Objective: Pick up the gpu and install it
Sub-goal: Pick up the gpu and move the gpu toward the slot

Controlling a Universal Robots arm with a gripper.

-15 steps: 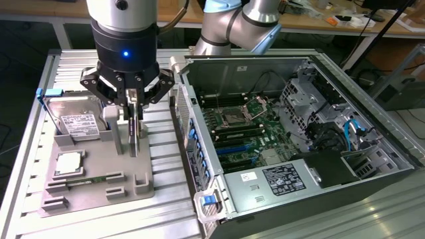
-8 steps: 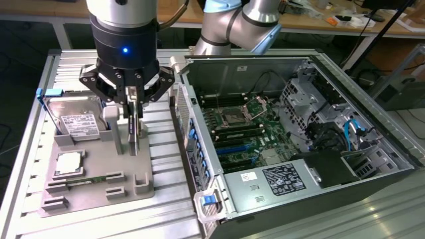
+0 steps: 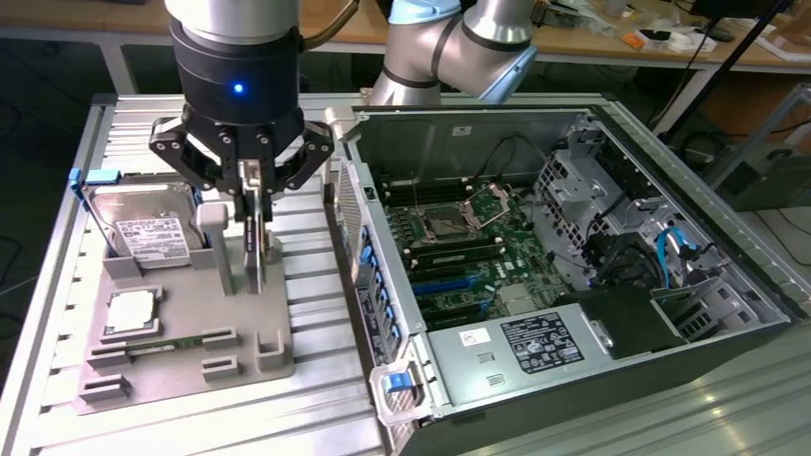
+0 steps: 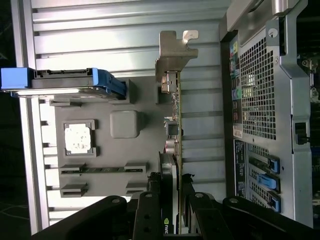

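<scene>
Ribbed aluminium counter (image 3: 317,408), cluttered benches behind it. Grey fixture tray (image 3: 190,318) lies on it, just beside an open computer case (image 3: 747,285) at the exterior view's right. Gpu (image 3: 260,264) hangs long edge down above the tray, seen almost edge-on. Its long axis runs level and parallel to the case's perforated flank. Silver end bracket (image 4: 175,55) points to the hard-drive end of the tray. Dark cooler face is turned toward the processor (image 4: 78,138), bare board face toward the case. Pincer (image 3: 257,214) reaches straight down over the card, its fingers closed on both faces at the end away from the bracket. Card's lower edge hangs clear of the tray posts. Writing: green Nvidia eye mark and the first letters of the name (image 4: 165,229) on the cooler, close by the fingers. Hard drive (image 3: 150,233) carries a white label and the power supply a dark one (image 3: 538,344), both with print too fine to read. Memory stick (image 3: 165,344) lies flat near the tray's front edge.
</scene>
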